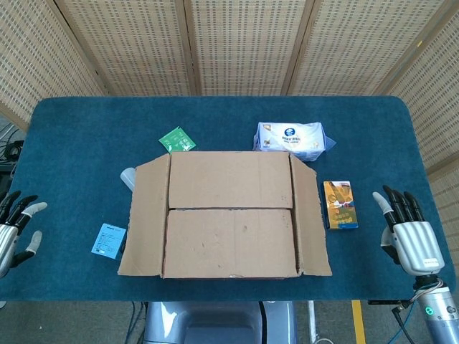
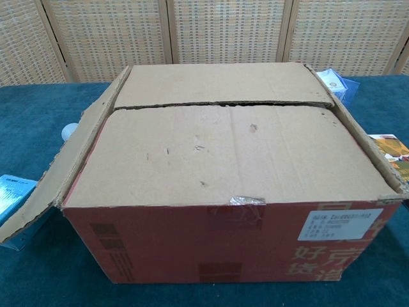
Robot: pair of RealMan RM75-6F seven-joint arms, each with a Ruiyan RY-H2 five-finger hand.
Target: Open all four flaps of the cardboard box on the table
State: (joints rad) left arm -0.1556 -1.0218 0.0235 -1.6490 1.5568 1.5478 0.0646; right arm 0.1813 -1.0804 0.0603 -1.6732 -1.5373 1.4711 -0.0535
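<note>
Both hands are raised at the bench's side edges, fingers spread, holding nothing: left hand, right hand, well clear of the cardboard box mid-bench. Near flap and far flap lie flat, closed. Left side flap and right side flap are folded out. Judging half done: two flaps left.

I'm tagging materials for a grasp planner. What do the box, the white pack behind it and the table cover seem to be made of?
Cardboard box: matte brown corrugated board, judging by its ragged flap edges and dents; its front is printed red.
White pack: probably soft plastic film, glossy and crinkled at its ends.
Table cover: dark teal fabric, felt or short carpet by its dull, fuzzy look; which one is unclear.
</note>
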